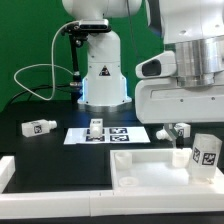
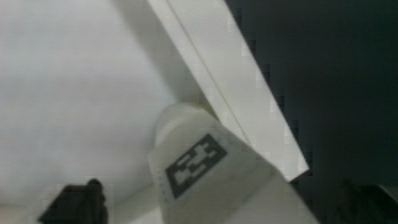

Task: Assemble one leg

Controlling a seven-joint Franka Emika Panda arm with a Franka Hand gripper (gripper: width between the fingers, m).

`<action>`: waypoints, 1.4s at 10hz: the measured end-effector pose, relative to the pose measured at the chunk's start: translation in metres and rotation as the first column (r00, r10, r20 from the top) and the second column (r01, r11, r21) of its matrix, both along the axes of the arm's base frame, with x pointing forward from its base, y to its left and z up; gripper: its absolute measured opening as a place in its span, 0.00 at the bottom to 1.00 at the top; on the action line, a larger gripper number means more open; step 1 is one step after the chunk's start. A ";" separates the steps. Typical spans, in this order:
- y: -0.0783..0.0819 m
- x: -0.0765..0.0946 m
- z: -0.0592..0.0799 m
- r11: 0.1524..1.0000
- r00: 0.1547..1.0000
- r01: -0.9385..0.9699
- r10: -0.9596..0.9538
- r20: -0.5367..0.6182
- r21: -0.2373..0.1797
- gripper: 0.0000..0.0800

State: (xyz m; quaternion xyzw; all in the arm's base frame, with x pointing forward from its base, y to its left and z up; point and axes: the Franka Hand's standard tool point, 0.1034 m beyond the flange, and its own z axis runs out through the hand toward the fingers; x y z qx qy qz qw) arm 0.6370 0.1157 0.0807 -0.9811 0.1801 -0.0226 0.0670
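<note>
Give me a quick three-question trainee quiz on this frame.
1. True or false: the pincer is open, with a small white plastic tagged leg peg between its fingers, ungripped.
2. The similar leg peg at the exterior view's far left rests on: A) the black table B) a white panel C) a marker board.
3. Fill in: the backdrop behind the robot base is ___.
Key: 1 true; 2 A; 3 green.

Bare table [image 1: 25, 140] at the exterior view's left is passable apart from one lying leg [image 1: 40, 127]. Another lying leg [image 1: 96, 127] obstructs the marker board [image 1: 125, 133]. A third leg [image 1: 205, 152] lies just beside the panel [image 1: 150, 160], whose raised rim closes off that flank.
</note>
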 end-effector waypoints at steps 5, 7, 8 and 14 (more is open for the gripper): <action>-0.006 0.001 -0.004 0.964 0.964 -0.263 0.264 0.020 -0.049 0.53; -0.005 0.001 -0.004 0.993 0.993 -0.117 0.117 0.008 -0.034 0.35; -0.005 0.001 -0.004 0.999 0.999 -0.040 0.040 0.001 -0.028 0.36; -0.009 0.002 -0.006 0.611 0.611 0.789 -0.774 -0.162 0.058 0.36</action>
